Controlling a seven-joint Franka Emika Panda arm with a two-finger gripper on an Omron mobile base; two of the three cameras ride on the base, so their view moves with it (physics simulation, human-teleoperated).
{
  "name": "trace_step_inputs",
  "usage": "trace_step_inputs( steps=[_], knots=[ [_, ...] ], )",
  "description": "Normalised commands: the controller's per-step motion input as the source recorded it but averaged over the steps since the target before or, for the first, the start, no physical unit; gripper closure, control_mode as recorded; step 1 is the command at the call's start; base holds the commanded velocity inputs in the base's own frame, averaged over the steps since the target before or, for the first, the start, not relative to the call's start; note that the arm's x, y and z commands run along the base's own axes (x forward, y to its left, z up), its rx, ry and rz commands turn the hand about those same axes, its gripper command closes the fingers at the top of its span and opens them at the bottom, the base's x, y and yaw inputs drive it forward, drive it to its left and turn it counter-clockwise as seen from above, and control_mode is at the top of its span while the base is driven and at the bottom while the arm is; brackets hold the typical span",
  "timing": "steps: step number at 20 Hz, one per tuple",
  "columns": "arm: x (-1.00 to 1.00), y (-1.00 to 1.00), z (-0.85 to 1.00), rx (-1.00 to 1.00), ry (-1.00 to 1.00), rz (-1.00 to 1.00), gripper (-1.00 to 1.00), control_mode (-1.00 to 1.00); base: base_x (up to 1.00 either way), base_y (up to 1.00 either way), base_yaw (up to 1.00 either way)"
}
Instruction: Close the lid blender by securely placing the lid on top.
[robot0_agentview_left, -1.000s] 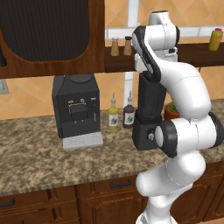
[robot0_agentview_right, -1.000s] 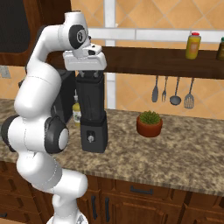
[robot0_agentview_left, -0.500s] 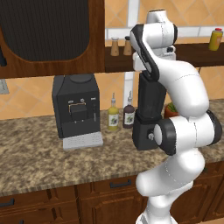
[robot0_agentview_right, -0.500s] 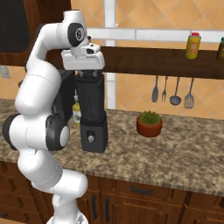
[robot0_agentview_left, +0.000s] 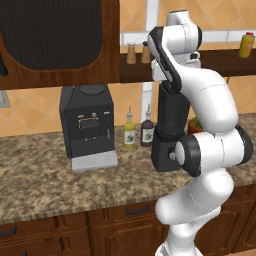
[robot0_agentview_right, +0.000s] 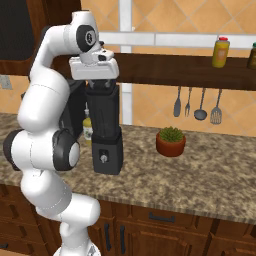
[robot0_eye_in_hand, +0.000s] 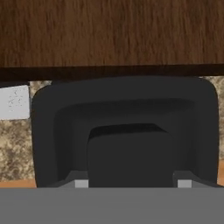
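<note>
The blender (robot0_agentview_right: 106, 132) stands upright on the granite worktop (robot0_agentview_right: 200, 175), near its front edge, boxy base below with the round silver knob (robot0_agentview_right: 103, 159) facing the room and the dark jar rising above it. The end effector (robot0_agentview_right: 101, 85) sits directly over the jar top, hand pointing straight down, just in front of the dark wooden shelf (robot0_agentview_right: 175, 70).

In the hand view the lid (robot0_eye_in_hand: 124, 131) lies squarely below the camera: a black rounded-square cap with a raised centre, the two finger tips (robot0_eye_in_hand: 81, 183) set either side of that raised part. The jaws stand close against the centre and appear to be closed on it (contact itself is not clearly visible). From the right base view the lid looks level with the jar rim, though whether it is fully seated I cannot tell.

To the blender's left, along the wall, stand two small bottles (robot0_agentview_left: 129, 134) side by side, then the black coffee machine (robot0_agentview_left: 86, 122) with its grey tray. A potted plant (robot0_agentview_right: 170, 141) sits to the blender's right, utensils (robot0_agentview_right: 200, 104) hanging on the wall behind it. A yellow bottle (robot0_agentview_right: 221, 52) stands on the shelf.
</note>
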Motion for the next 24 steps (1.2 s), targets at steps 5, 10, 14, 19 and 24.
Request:
trace_step_inputs(
  steps=[5, 10, 14, 19, 24],
  knots=[
    [-0.16, 0.00, -0.18, 0.00, 0.23, 0.00, 1.00, -1.00, 0.00, 0.00, 0.00],
    [-0.46, 0.00, -0.06, 0.00, 0.29, -0.01, 1.00, -1.00, 0.00, 0.00, 0.00],
    [-0.66, 0.00, 0.00, 0.00, 0.25, 0.00, 1.00, -1.00, 0.00, 0.00, 0.00],
    [-0.38, 0.00, -0.07, 0.00, 0.13, 0.00, 1.00, -1.00, 0.00, 0.00, 0.00],
    [0.10, -0.01, -0.16, 0.00, -0.02, -0.01, 1.00, -1.00, 0.00, 0.00, 0.00]
  ],
)
